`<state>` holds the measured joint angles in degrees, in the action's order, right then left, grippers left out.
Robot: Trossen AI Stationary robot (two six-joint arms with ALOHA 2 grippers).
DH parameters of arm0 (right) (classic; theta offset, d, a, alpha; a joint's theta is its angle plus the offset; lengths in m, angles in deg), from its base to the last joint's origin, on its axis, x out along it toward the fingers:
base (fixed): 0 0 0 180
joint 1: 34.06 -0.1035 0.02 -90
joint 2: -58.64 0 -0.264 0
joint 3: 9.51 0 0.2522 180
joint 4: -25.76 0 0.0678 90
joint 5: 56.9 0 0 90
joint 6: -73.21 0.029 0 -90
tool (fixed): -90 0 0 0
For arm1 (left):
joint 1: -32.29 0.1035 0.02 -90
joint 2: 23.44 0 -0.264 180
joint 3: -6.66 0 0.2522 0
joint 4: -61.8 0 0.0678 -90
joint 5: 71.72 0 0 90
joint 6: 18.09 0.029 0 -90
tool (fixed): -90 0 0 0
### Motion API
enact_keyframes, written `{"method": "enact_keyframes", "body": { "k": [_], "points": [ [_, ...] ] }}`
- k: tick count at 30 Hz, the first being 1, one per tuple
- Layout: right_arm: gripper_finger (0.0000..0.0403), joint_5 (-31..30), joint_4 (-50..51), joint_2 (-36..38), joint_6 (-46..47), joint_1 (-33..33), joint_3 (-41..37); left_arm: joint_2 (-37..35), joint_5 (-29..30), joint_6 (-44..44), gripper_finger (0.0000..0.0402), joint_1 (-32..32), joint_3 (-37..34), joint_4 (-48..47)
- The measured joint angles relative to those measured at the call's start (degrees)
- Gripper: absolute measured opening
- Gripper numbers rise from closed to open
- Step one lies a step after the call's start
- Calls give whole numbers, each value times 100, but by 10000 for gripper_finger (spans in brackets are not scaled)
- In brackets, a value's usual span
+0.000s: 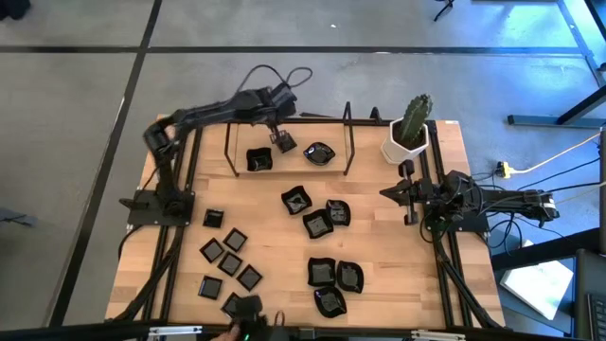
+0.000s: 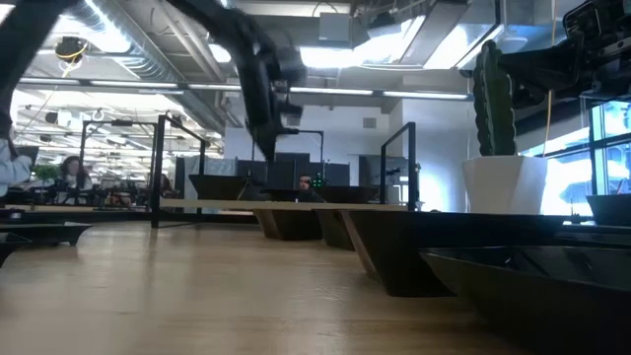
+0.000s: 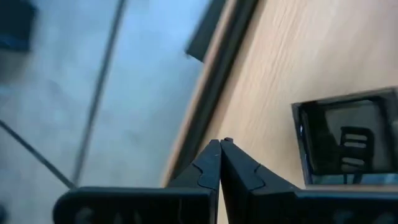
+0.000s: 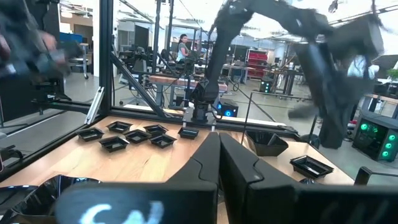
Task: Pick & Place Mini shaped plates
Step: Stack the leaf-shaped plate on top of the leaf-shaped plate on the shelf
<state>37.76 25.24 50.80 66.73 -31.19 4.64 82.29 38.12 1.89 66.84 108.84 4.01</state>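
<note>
Mini shaped plates (image 1: 323,224) remain scattered; my left claw (image 1: 282,142), pressed together and empty, hangs beside a raised-rim square (image 1: 258,159). I should open before descending.

Stood on a grey concrete floor (image 1: 76,114) crossed by dark lines. Opened onto an office behind: desks (image 2: 89,205), exposed ceiling ducts (image 2: 128,49), strip lights (image 2: 335,91), seated people (image 2: 71,170).

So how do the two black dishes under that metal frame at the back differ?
The square dish has straight sides and a raised rim; the wavy dish is rounded with a rippled edge. The left claw hangs between them, nearer the square dish than the wavy dish. Both are glossy black and empty.
</note>
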Motion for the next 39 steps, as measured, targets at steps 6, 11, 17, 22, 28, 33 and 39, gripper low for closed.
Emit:
{"method": "enact_keyframes", "body": {
  "k": [6,11,17,22,28,33,39],
  "points": [
    [6,0,0,1,0,1,0,-1813,-147,213,2,-907,2,-561],
    [6,-4,-1,0,2,1,0,-3403,-1265,-721,3,-2134,9,-767],
    [6,-7,0,0,51,1,0,-4819,-1497,-1872,2,-3812,-509,-703],
    [6,-5,4,1,263,0,0,-5754,-241,-2195,2,-5129,-2245,617],
    [6,-7,51,-1,414,2,0,-6328,350,-1267,3,-6176,-4404,3103],
    [6,-7,46,0,479,1,0,-6540,770,-89,2,-6438,-5376,4710],
    [6,-7,46,-1,758,2,0,-6834,911,97,2,-6464,-6319,5497]
  ]
}}
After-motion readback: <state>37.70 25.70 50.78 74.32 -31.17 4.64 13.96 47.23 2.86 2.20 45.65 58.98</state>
